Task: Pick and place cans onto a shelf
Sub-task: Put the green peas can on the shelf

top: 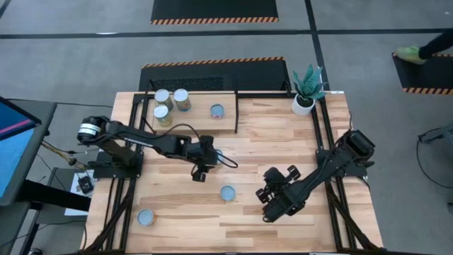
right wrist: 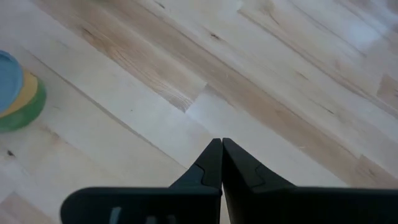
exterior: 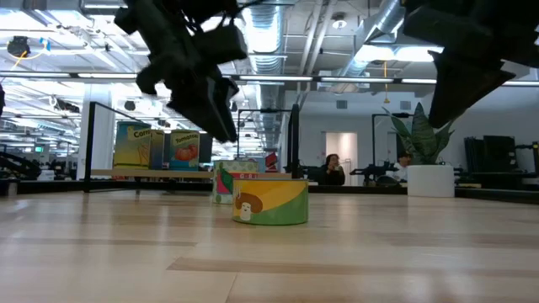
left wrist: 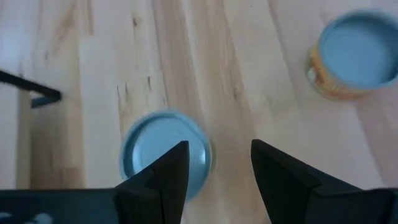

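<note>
The shelf (top: pixel 199 123) stands at the table's far left and bears several cans (top: pixel 182 99), which also show in the low view (exterior: pixel 187 150). A green-and-yellow can (top: pixel 227 193) stands upright on the tabletop near the middle, and another can (top: pixel 146 217) stands near the front left. My left gripper (top: pixel 200 173) is open and raised above the table (exterior: pixel 226 130). In its wrist view its fingers (left wrist: pixel 217 149) stand over a further can (left wrist: pixel 155 149), partly hidden by one finger. My right gripper (top: pixel 267 211) is shut and empty (right wrist: pixel 222 144), to the right of the middle can (right wrist: pixel 18 93).
A white pot with a green plant (top: pixel 304 105) stands at the far right corner. Black frame rails (top: pixel 327 163) run along the table's sides. Bare planks (top: pixel 283 142) lie between the shelf and the right arm. People sit far off in the room (exterior: pixel 330 168).
</note>
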